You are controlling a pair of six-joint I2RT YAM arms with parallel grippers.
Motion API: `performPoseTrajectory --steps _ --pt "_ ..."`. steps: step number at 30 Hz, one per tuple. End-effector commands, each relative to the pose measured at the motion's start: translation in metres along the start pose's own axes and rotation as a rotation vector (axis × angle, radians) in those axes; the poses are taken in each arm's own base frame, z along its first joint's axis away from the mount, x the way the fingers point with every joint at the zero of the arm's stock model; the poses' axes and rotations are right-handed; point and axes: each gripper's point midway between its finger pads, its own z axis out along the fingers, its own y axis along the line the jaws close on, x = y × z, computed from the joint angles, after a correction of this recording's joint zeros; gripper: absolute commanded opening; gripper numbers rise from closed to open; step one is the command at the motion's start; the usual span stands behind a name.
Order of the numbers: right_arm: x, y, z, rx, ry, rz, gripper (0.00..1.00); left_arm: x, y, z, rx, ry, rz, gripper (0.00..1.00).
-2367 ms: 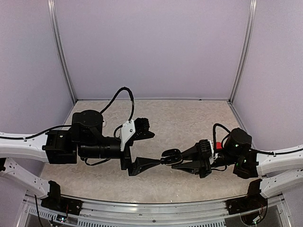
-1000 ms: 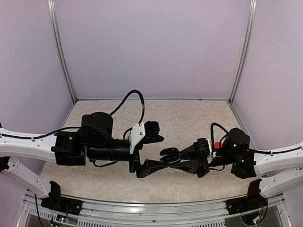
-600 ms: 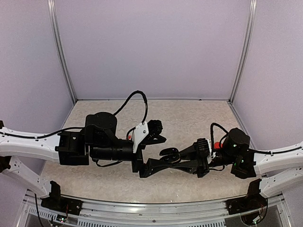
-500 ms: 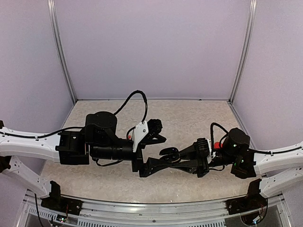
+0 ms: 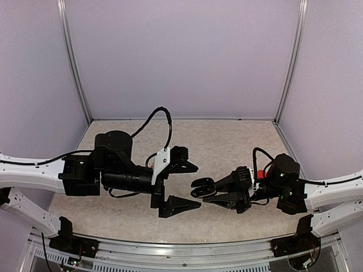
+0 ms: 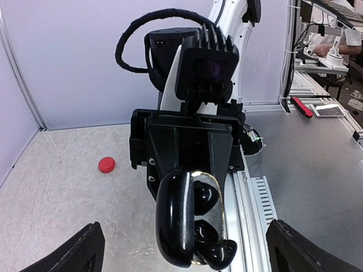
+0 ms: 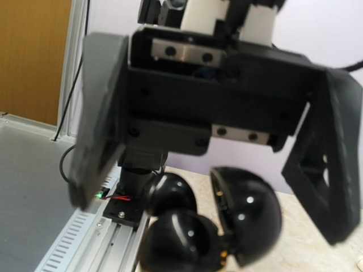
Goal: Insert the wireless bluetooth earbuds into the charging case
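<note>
Your right gripper (image 5: 206, 191) pinched the open black charging case (image 6: 177, 218) above the table (image 5: 227, 136). One black earbud (image 6: 205, 196) seemed seated inside and the other still stuck out, so insertion looked nearly finished. Your left gripper (image 5: 197, 185) faced it, fingers wide and empty. Next, you needed a square push on the earbud that stuck out. I counted one case, two earbuds and one red piece (image 6: 106, 164).

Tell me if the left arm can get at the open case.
Probably yes: the left pincer is open, pointed at the charging case in the right pincer, nothing between them.
</note>
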Motion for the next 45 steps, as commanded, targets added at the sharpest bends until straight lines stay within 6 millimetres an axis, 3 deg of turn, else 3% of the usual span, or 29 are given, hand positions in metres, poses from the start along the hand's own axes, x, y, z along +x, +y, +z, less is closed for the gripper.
performPoseTrajectory --steps 1,10,24,37,45 --pt "-0.014 0.000 0.001 0.004 -0.034 -0.022 0.00 -0.013 -0.008 -0.014 0.023 -0.022 0.055 0.99" --pt "-0.011 0.003 0.004 -0.026 -0.022 -0.018 0.00 -0.016 0.011 -0.022 -0.092 -0.011 0.071 0.96" --pt "-0.013 0.005 0.004 -0.037 -0.026 -0.015 0.00 0.003 0.011 -0.015 -0.086 0.051 0.075 0.93" --pt "-0.011 0.007 0.005 -0.049 -0.027 -0.006 0.00 -0.009 0.013 -0.010 -0.096 -0.009 0.048 0.90" --pt "-0.010 0.008 0.004 -0.053 -0.030 0.000 0.00 -0.002 0.018 -0.004 -0.093 -0.002 0.018 0.89"
